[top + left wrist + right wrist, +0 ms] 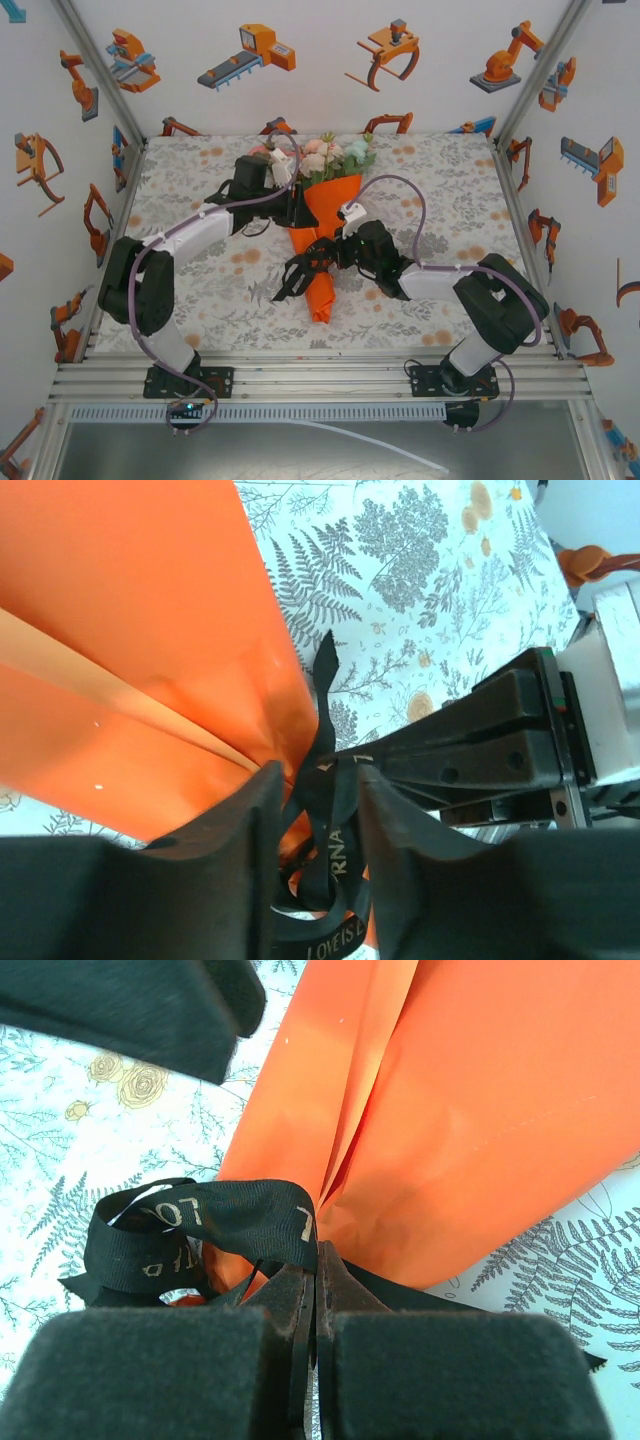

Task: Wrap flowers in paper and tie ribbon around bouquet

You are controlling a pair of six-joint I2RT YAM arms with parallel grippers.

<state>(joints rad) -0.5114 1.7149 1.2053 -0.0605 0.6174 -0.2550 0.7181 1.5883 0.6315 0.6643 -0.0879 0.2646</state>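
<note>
**At the narrow waist of the bright orange paper cone [500, 1110], a knot waits to be drawn tight**

Hard against that waist, the right gripper [316, 1256] is clamped flat on the long narrow black ribbon [200, 1222], which loops loosely beside the cone. From the cone's other side the left gripper [318, 780] stands with jaws parted. The ribbon runs slack beyond its fingertips [235, 850], unpinched. At the cone's wide far end sits the small bunch of pink, white and mint artificial flowers [325, 158]. The cone lies on a grey-and-orange floral tablecloth [450, 180].

To tighten well, the left should probably close on its own tail first. Both can then pull level and straight away from the cone in opposite directions. A one-sided tug would likely drag or roll the cone, and the thin paper looks quick to crease
</note>
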